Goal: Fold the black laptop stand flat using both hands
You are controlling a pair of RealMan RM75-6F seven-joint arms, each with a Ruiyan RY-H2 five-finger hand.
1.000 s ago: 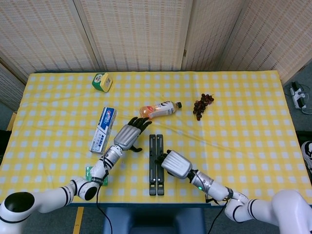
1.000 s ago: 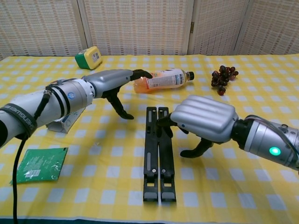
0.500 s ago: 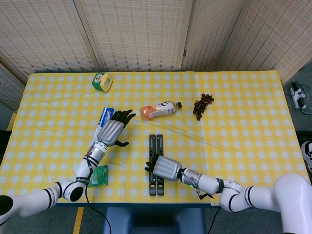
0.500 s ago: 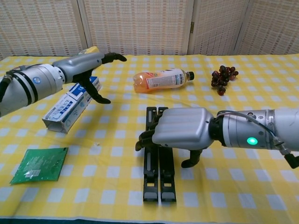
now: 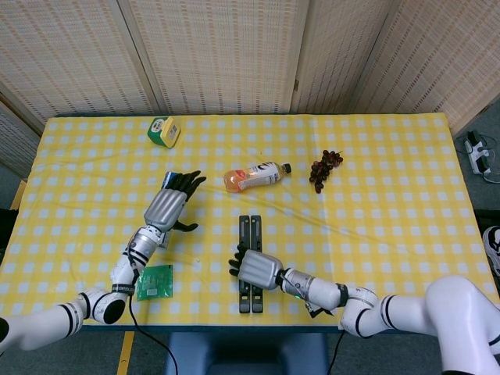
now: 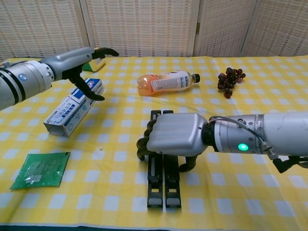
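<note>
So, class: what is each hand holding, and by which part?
The left hand holds nothing. The right hand covers the laptop stand mid-length; a grip cannot be told.

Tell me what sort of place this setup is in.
Probably an indoor lab or demo space: a table under a yellow-and-white checked cloth, beige woven folding screens behind it, and assorted test items like an orange drink bottle and dark grapes.

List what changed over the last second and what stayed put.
The left hand pulled away from the laptop stand to above the toothpaste box, fingers spread. The right hand slid left over the stand, fingers curling down its left edge. The stand, bottle, grapes and green packet stayed put.
</note>
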